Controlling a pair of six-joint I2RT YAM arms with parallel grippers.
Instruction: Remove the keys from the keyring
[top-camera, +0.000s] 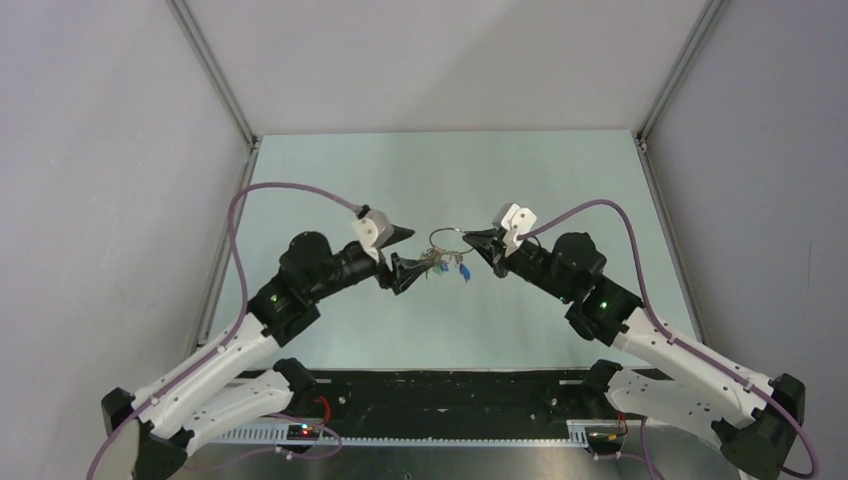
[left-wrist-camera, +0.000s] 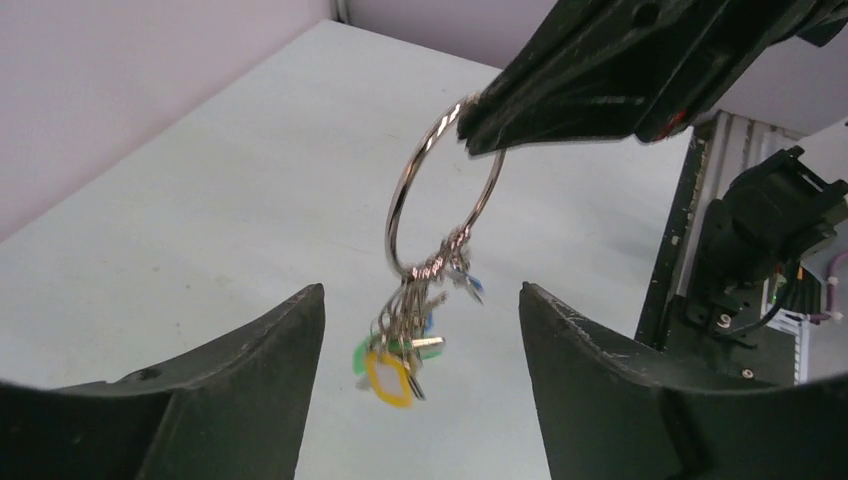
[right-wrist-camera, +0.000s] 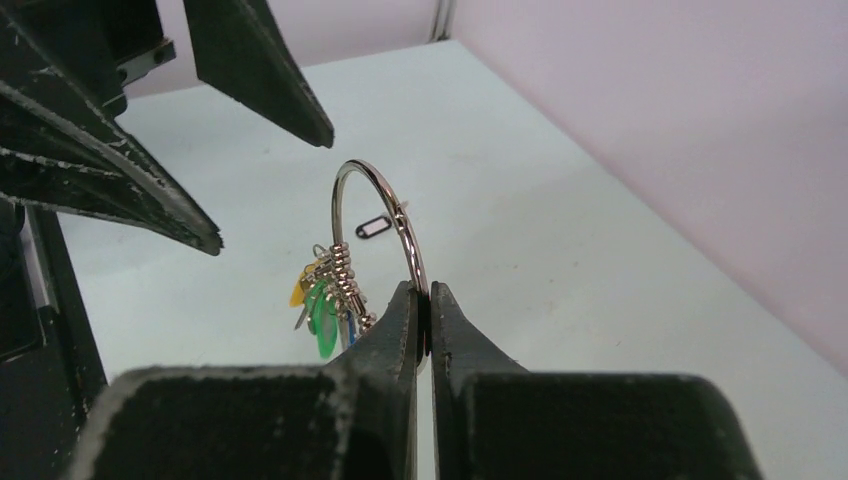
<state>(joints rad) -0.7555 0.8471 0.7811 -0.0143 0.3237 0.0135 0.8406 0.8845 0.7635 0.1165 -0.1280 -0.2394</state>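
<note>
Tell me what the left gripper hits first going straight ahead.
The left gripper would probably meet the bunch of small metal keys with coloured plastic heads, hanging ahead of its open fingers from the thin silver wire keyring pinched by the right gripper. Depth is unclear.

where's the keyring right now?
Mid-table in the top view, between the two arms: the right gripper pinches the keyring by its rim, and the keys hang from its low side, just in front of the open left gripper.

Keys (right-wrist-camera: 322, 312) on keyring (right-wrist-camera: 404, 226), above table (right-wrist-camera: 530, 270)
</note>
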